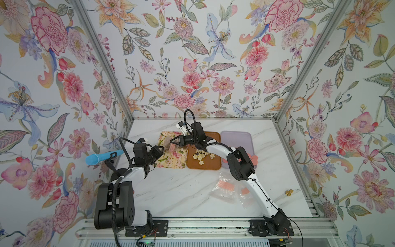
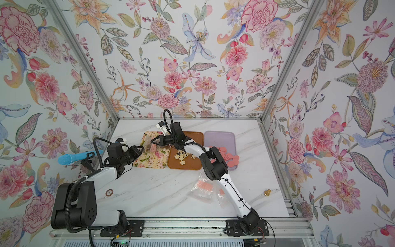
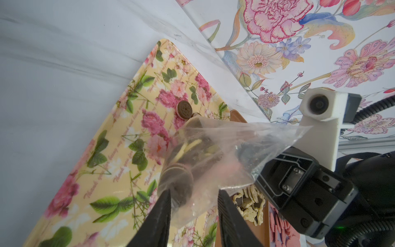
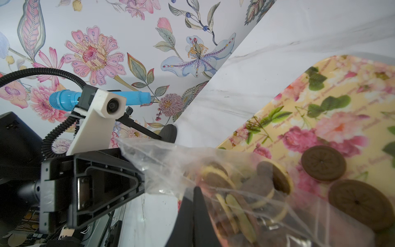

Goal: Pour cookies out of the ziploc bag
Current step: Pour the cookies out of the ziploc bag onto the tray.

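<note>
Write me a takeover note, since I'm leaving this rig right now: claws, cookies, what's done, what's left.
Right claw: shut on the bag, held over the flowered tray.
Left claw: jaws stand either side of the bag's other end; grip unclear.
Done: two brown cookies lie on the flowered tray.
Left: most are inside the bag; tip them out.
</note>
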`<state>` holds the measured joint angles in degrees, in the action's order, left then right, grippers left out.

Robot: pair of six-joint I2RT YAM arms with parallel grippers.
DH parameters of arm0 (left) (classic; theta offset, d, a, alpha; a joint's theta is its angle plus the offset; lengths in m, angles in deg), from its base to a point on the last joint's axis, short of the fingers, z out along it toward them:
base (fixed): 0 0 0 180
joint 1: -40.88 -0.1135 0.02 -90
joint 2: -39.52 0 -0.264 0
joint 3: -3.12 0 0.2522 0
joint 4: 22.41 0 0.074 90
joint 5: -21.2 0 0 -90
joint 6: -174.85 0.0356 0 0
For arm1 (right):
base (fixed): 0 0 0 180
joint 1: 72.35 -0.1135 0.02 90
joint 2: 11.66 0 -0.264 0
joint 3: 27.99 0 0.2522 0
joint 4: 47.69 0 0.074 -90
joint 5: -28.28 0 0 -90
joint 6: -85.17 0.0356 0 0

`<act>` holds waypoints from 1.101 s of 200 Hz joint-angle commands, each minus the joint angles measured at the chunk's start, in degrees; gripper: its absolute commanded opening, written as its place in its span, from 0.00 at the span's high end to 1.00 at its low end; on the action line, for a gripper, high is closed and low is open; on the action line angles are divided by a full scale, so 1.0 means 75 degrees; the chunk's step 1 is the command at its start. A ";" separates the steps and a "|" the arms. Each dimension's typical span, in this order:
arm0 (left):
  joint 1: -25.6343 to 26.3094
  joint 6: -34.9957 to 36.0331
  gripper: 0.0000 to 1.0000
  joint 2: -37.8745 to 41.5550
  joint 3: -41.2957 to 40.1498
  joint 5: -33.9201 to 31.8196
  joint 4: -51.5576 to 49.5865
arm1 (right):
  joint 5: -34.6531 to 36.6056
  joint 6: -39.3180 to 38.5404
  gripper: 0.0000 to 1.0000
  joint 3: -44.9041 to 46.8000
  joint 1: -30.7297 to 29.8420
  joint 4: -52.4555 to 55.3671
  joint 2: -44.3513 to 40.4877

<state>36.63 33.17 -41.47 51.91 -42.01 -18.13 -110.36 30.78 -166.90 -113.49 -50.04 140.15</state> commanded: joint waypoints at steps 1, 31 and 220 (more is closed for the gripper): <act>-0.0066 0.0418 0.54 0.0258 0.0152 -0.0269 -0.0755 | -0.0135 0.0046 1.00 -0.0178 0.0054 -0.0174 -0.0170; -0.0066 0.0610 0.49 0.0491 -0.0050 -0.0406 -0.0814 | -0.0136 0.0062 1.00 -0.0189 0.0048 -0.0193 -0.0168; 0.0016 0.0596 0.87 -0.0493 0.0583 -0.0021 -0.0754 | -0.0171 0.0179 1.00 -0.0249 0.0068 -0.0275 -0.0118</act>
<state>36.66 37.52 -44.45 54.64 -43.02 -23.40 -110.77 31.66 -167.12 -113.47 -50.04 140.15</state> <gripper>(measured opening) 0.208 0.040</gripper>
